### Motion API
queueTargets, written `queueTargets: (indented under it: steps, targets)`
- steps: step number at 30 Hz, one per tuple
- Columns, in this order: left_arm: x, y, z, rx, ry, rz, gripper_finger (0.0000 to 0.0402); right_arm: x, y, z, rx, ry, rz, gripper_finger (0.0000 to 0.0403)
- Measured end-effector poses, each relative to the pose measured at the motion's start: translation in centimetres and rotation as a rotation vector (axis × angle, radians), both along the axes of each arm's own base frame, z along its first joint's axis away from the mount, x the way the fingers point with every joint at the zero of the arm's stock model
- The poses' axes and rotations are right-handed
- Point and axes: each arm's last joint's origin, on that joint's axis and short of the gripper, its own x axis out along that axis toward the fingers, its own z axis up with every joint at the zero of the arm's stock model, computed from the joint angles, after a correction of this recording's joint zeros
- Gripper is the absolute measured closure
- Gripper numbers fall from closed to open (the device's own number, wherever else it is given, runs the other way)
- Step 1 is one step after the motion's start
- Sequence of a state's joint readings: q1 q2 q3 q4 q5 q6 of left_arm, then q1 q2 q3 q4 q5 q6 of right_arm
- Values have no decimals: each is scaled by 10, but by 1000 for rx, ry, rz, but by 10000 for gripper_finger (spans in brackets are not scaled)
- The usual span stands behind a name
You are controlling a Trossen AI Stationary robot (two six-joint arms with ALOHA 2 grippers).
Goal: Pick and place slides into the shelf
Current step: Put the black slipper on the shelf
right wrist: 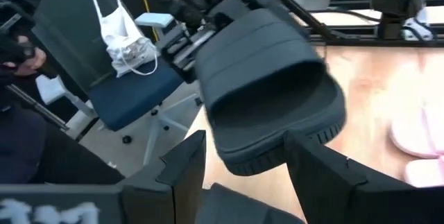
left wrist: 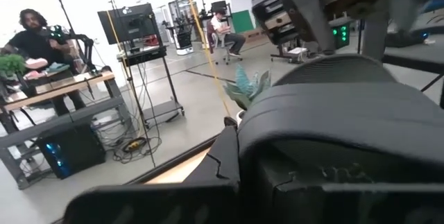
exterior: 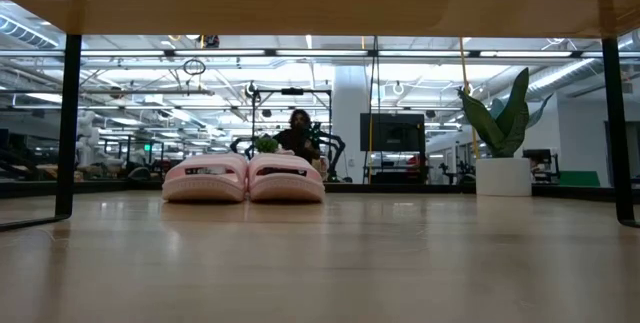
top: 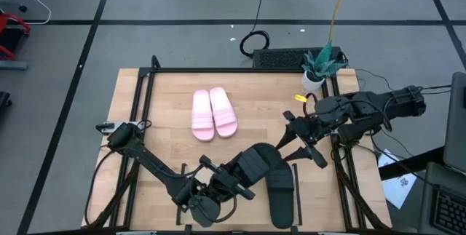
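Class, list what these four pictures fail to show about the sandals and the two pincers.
- Low view: both matte black slides and both arms are absent; only the pale pink pair shows.
- High view: the left pincer fingertips are hidden among dark arm parts and the lifted matte black slide.
- Left wrist view: that slide fills the lower right of the frame, hiding the grip.

Two slides (top: 213, 113) are showing pale pink, two slides (top: 273, 180) are showing matte black, the shelf (top: 247, 93) is showing light wood, the plant (top: 319, 62) is green in a white pot
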State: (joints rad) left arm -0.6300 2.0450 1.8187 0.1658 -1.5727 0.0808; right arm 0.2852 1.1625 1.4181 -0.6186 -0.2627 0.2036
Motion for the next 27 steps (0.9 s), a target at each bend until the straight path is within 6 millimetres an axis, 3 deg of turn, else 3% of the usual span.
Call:
queueTargets:
  steps: [11,27]
  targets:
    - [0,0,-4,-3,-3,-5,401,-19,-9,12,-51,-46,-111,230]
    - [1,1,-4,-4,-4,0,402,-2,6,1,-40,3,-30,248]
